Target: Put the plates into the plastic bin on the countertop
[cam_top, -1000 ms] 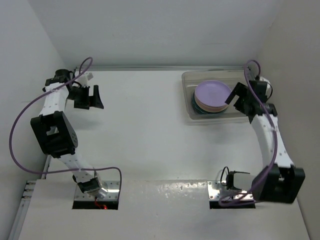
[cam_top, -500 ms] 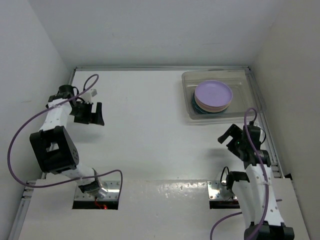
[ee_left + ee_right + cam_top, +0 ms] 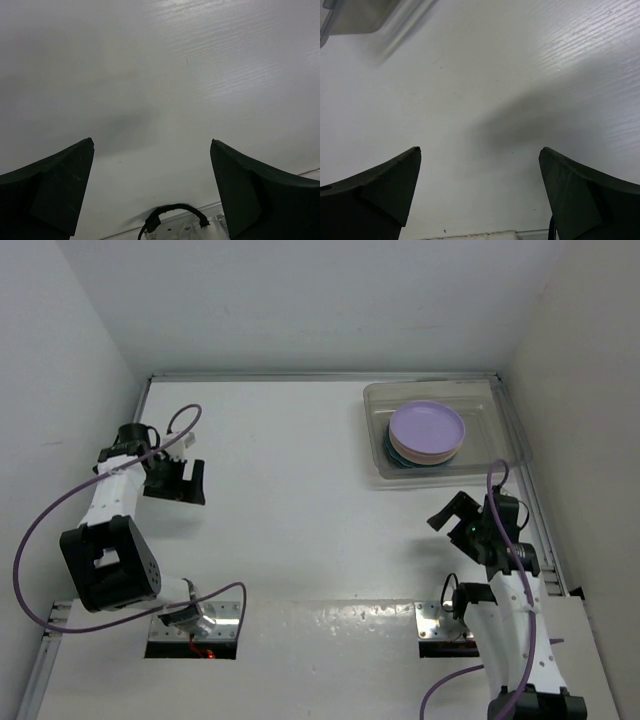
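A stack of plates (image 3: 427,433) sits inside the clear plastic bin (image 3: 505,430) at the back right of the countertop (image 3: 300,510). The top plate is lavender, with pink and teal edges showing under it. My left gripper (image 3: 190,482) is open and empty at the left side, with only bare countertop between its fingers (image 3: 52,185). My right gripper (image 3: 450,522) is open and empty, a little in front of the bin. A corner of the bin (image 3: 355,17) shows at the top left of the right wrist view.
White walls close in the countertop at the back, left and right. Two metal arm-mount plates (image 3: 440,622) sit at the front edge. A purple cable (image 3: 40,530) loops beside the left arm. A black cable (image 3: 175,212) shows at the bottom of the left wrist view.
My right arm has drawn back from the bin toward the front and slightly left, and now stands in front of it. My left gripper has moved toward the front and a little lower.
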